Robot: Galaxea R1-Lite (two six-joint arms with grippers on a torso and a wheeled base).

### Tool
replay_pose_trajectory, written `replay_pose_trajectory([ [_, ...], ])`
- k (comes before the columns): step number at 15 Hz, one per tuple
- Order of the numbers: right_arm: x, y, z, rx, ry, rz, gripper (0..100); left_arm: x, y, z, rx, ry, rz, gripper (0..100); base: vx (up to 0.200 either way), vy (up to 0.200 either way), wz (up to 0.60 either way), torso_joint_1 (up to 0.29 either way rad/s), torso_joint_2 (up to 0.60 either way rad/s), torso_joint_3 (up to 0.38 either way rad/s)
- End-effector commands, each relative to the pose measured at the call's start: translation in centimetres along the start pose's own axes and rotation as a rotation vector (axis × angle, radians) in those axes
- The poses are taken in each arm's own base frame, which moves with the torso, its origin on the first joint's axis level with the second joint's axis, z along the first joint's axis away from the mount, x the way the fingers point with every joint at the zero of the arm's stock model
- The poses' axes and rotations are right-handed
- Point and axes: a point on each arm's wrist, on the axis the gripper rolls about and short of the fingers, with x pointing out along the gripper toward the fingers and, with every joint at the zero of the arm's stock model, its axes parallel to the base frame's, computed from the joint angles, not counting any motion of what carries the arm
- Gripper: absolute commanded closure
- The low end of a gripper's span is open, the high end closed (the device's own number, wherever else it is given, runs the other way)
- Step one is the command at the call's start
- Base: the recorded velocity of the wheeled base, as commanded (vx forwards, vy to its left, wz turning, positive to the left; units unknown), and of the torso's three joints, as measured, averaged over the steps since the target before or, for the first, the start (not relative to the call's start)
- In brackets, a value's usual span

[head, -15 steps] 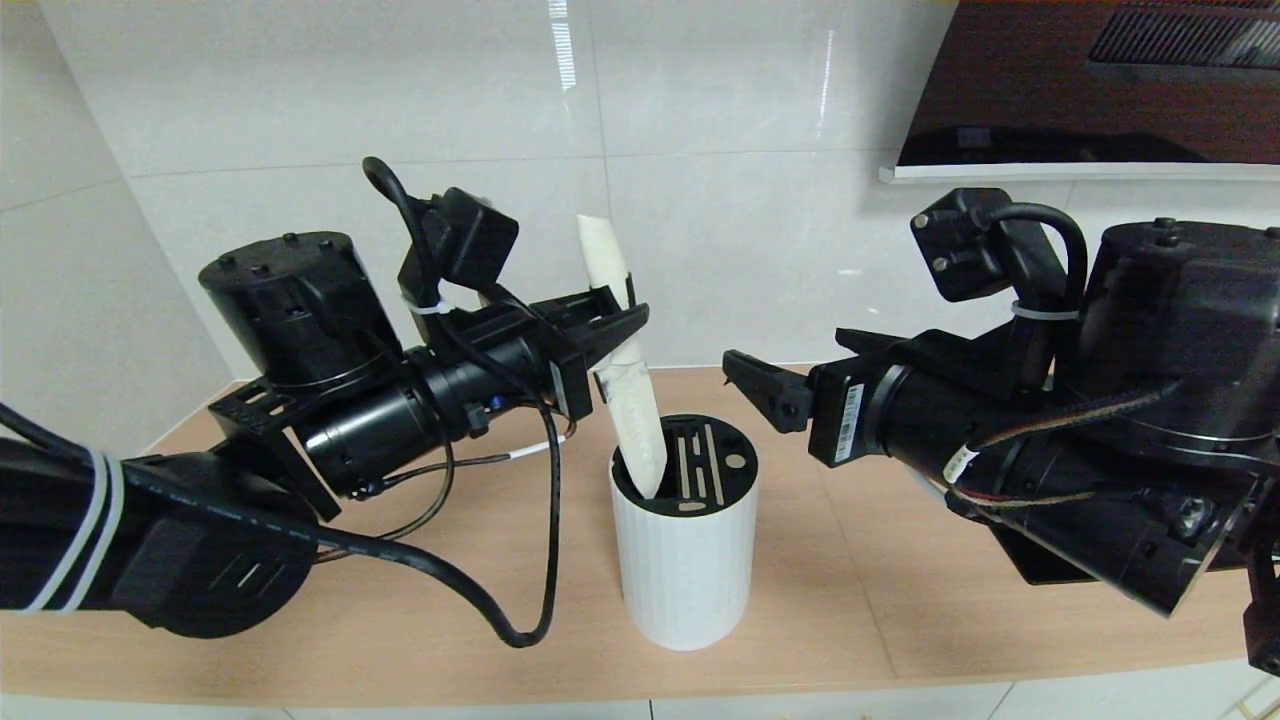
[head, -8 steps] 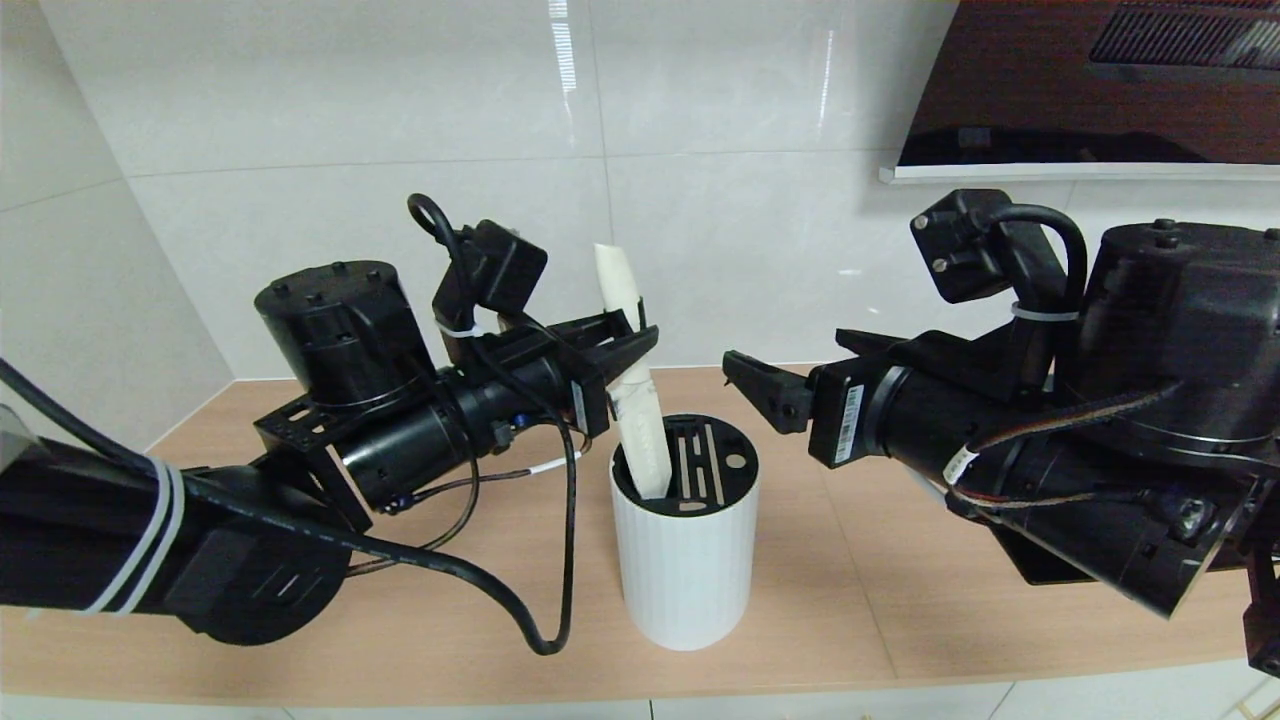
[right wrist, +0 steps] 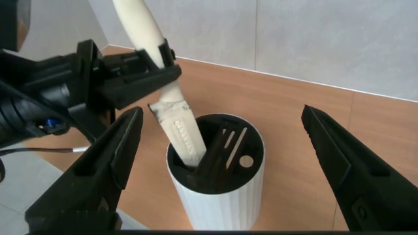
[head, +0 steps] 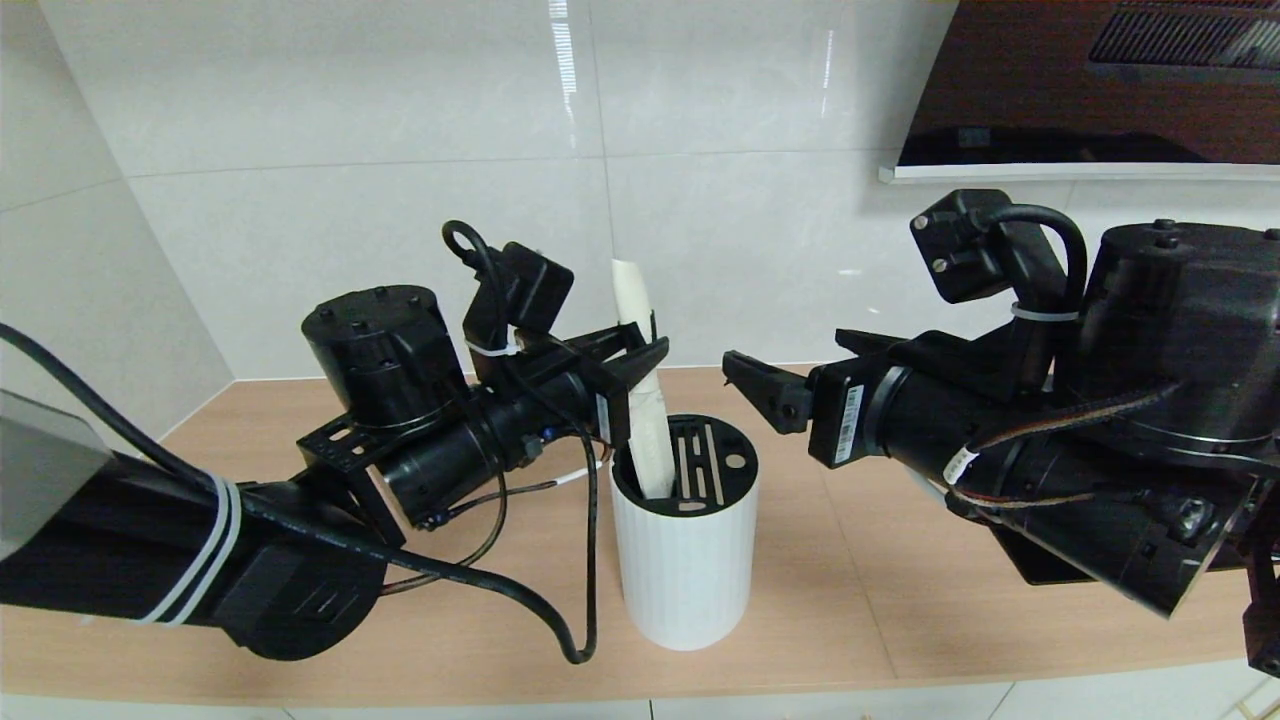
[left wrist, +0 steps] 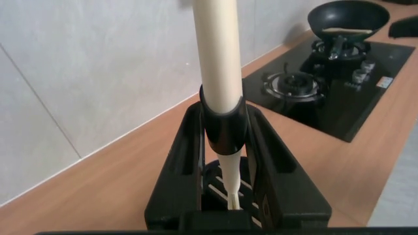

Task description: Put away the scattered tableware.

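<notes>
Where the left gripper [head: 648, 348] hangs over the wooden counter [head: 850, 600], we see its fingers clamped on the cream handle of a knife [head: 632, 300]. The knife stands nearly upright, its blade tip down inside the white holder [head: 685, 570]. The blade sits in the wide opening on the left of the holder's black top, beside narrow slots and one round hole. We count one knife, one holder and two grippers. To the right of the holder, and apart from it, the right gripper [right wrist: 221, 114] hovers with its fingers spread wide around bare air. The left wrist view adds a black hob [left wrist: 326, 85] set in the counter, with one frying pan [left wrist: 346, 16] on it. The right wrist view shows the blade entering the opening.
</notes>
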Motion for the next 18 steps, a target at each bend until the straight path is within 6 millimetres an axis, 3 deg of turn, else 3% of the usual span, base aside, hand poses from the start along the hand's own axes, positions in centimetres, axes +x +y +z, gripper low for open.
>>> replay_pose_trajectory([
  [1,0.0,0.0,-0.1,0.000,0.002,0.001,0,0.4,-0.2,-0.9,-0.006,0.025,-0.009,100,0.000,0.000,0.00,0.000,0.00,0.000],
  [9,0.1,0.0,-0.1,-0.001,0.003,-0.001,0,1.3,-0.9,-3.5,-0.020,0.097,-0.029,100,0.000,0.000,0.00,0.000,0.00,0.000],
  [16,0.1,0.0,-0.1,-0.001,0.004,-0.001,0,1.3,-1.1,-4.2,-0.009,0.117,-0.032,100,0.000,0.000,0.00,0.000,0.00,0.000],
  [17,0.1,0.0,-0.2,-0.002,0.006,-0.001,0,1.3,-1.1,-4.1,-0.006,0.107,-0.017,0,0.000,0.000,0.00,0.000,0.00,0.000],
  [18,0.2,0.0,-0.3,-0.003,0.009,-0.002,0,1.3,-1.1,-3.9,-0.003,0.091,-0.013,0,0.000,0.000,0.00,0.000,0.00,0.000],
])
